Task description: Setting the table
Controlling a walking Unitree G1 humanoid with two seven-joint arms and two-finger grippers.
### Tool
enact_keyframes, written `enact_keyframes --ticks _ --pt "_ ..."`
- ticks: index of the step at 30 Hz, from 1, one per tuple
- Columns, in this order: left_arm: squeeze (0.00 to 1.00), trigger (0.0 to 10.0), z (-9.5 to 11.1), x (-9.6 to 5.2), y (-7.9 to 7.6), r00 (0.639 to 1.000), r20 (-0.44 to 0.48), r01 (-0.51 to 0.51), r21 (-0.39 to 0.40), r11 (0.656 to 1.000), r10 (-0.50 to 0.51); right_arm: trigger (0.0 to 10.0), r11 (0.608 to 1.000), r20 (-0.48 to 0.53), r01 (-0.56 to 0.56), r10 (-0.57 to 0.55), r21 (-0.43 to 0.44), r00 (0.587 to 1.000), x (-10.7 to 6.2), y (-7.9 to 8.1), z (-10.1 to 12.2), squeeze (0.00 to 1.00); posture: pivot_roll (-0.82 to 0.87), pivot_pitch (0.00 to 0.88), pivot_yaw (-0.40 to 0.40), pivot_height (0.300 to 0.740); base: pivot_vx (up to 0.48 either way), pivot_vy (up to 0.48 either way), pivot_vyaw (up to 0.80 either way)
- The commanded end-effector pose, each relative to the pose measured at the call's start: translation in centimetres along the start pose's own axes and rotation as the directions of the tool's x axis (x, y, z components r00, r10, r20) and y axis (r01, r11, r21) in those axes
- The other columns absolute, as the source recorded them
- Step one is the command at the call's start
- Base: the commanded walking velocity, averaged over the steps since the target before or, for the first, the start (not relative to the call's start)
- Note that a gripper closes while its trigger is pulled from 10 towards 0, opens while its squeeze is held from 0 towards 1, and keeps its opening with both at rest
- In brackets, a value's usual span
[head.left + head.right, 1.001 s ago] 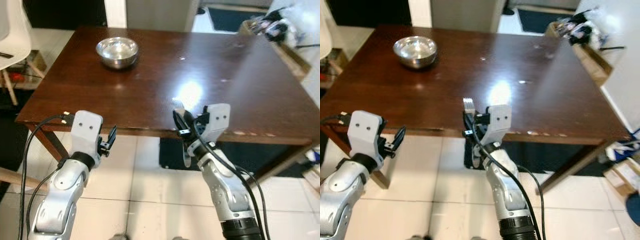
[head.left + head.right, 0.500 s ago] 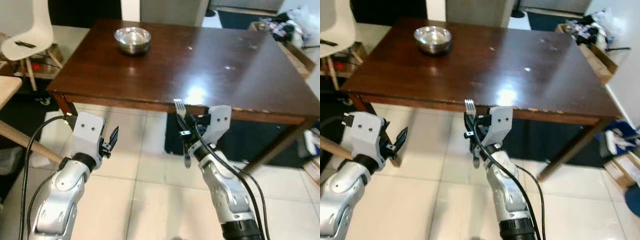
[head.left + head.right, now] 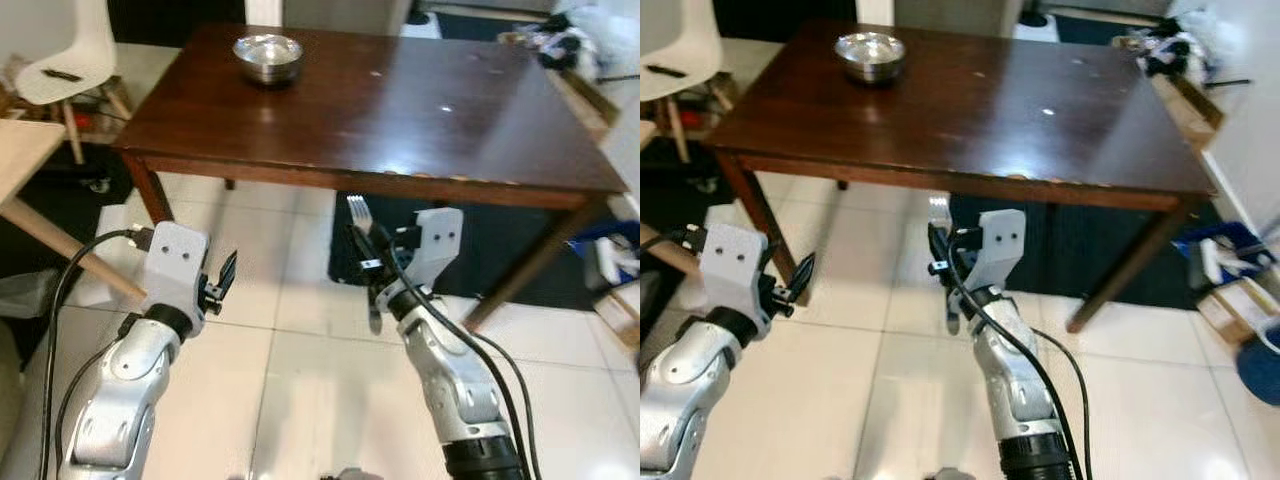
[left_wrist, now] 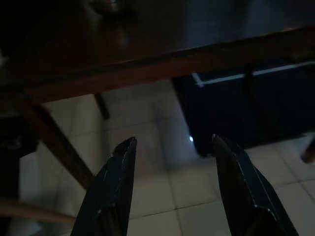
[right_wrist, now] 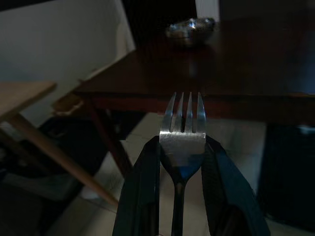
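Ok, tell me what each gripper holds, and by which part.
The right gripper clamps a fork at its neck, just below the tines, which point up. The left gripper is open and holds nothing.

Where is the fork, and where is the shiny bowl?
fork (image 5: 183, 133), right wrist view, on the flat part just under its prongs.
bowl (image 3: 268, 56), left eye view, on the middle of the bowl.

Bowl (image 3: 268, 57) on table (image 3: 400, 120) far-left; chair (image 3: 62, 55) left of table.
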State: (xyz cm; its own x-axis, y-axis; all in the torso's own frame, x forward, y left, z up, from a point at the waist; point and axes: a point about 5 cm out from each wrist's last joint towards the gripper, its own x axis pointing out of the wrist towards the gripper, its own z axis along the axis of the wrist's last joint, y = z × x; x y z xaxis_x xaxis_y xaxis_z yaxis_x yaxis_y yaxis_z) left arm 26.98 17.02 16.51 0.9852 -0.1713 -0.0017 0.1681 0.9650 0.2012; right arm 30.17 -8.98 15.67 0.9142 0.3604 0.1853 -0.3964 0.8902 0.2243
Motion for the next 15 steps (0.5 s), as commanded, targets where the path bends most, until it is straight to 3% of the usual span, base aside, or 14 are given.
enact_keyframes --ticks 1,15 --pt "0.0 10.0 -0.66 -0.25 0.19 1.0 -0.03 -0.006 0.003 1.0 0.006 10.0 1.0 -0.01 -0.008 0.008 0.015 1.0 0.01 0.33 -0.3 0.0 0.02 0.031 0.007 0.74 0.0 0.0 0.0" --pt "0.0 10.0 -0.78 -0.13 -0.22 0.999 -0.039 0.013 -0.022 1.0 -0.014 10.0 1.0 -0.007 -0.001 0.002 0.009 1.0 -0.01 0.17 -0.2 0.0 0.02 0.03 0.007 0.74 0.0 0.0 0.0"
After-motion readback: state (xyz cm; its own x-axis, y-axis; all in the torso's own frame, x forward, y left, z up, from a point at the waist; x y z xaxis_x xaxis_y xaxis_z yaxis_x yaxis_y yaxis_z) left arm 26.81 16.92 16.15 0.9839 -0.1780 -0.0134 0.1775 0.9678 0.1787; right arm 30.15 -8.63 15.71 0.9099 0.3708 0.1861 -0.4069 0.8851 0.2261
